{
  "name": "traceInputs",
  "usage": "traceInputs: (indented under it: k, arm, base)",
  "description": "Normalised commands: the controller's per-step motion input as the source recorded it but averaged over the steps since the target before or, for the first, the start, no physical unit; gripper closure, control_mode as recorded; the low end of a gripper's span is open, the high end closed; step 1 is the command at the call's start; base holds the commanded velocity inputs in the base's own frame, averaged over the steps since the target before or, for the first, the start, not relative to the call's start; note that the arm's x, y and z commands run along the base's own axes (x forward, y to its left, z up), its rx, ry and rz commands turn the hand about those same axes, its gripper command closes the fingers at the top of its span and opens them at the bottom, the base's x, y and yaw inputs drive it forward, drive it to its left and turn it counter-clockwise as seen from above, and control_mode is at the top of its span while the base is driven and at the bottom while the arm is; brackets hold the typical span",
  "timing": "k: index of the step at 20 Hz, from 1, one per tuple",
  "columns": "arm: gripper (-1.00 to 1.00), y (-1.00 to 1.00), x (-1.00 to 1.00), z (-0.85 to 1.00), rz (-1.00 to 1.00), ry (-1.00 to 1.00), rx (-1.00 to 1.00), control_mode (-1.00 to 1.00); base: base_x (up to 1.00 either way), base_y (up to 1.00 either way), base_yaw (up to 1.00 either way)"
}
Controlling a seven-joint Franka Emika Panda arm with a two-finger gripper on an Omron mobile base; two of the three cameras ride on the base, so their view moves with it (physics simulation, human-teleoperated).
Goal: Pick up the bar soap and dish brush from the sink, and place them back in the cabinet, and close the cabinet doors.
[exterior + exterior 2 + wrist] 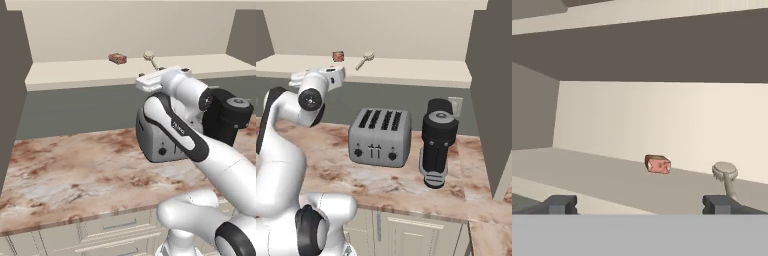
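Two dark fingertips (pixel 562 204) sit at the bottom of the hand view, spread as wide as they go with bare shelf between them; the claw (pixel 640 205) holds nothing. Beyond it, on the beige shelf of the cabinet (pixel 592 175), lies one bar soap (pixel 657 164), a small reddish block a little right of the midline between the tips and clear of both. One dish brush (pixel 726 175) lies to the soap's right, apart from it, its round cream head towards the back wall and its thin handle running forward to just above the right tip. From the base views the soap and brush lie side by side on the open shelf, above the arm's wrist. Below, on the marbled counter (pixel 406 180), stand one toaster (pixel 379 137) and one black coffee machine (pixel 438 142), close together but apart.
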Motion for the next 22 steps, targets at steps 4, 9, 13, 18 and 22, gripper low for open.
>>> traceInputs:
  k: [4,9,13,18,22]
  arm:
    - [-1.0,0.0,-0.51,0.0,-0.01,-0.07,0.0,-1.0]
    - [-1.0,0.0,-0.43,0.0,-0.01,-0.09,0.0,-1.0]
    - [-1.0,0.0,-0.42,0.0,0.0,-0.12,0.0,-1.0]
    - [-1.0,0.0,-0.41,0.0,0.0,-0.09,0.0,-1.0]
    - [-1.0,0.0,-0.41,0.0,0.0,-0.07,0.0,-1.0]
  base:
    - [0.0,0.0,0.0]
    - [0.0,0.0,0.0]
    - [0.0,0.0,0.0]
    - [0.0,0.0,0.0]
    - [0.0,0.0,0.0]
